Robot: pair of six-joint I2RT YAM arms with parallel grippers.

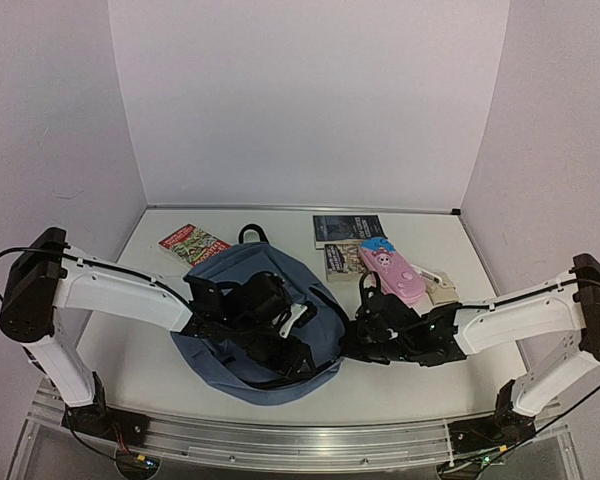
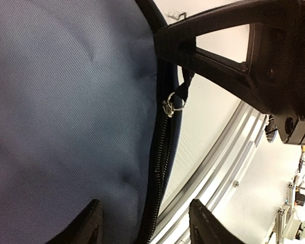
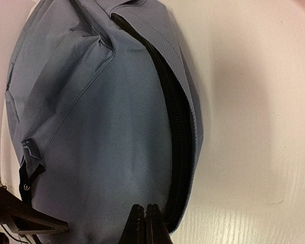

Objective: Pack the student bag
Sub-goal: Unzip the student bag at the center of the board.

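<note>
Two arms low, angled inward; right gripper (image 3: 145, 212) at the student bag (image 1: 280, 266)

**Cloth, plastic, metal and gloss**

Finely woven cloth on the student bag (image 3: 107, 132), slate-blue and matt, with a faint ribbed grain and stitched seams. Black zipper (image 2: 160, 162) of small dull teeth along its edge. Thin bright metal in the pull ring (image 2: 170, 105), with a black fabric tab (image 2: 183, 91) above it. Hard black plastic on the left claw (image 2: 145, 213) and right claw (image 3: 145, 216), matt with a slight sheen. Smooth white counter (image 3: 254, 101), glossy enough for soft reflections. Silvery ridged metal rail (image 2: 218, 173) at its edge. Shiny pink pencil case (image 1: 392, 270), plastic by the look. Glossy printed covers on the books (image 1: 347, 230).
</note>
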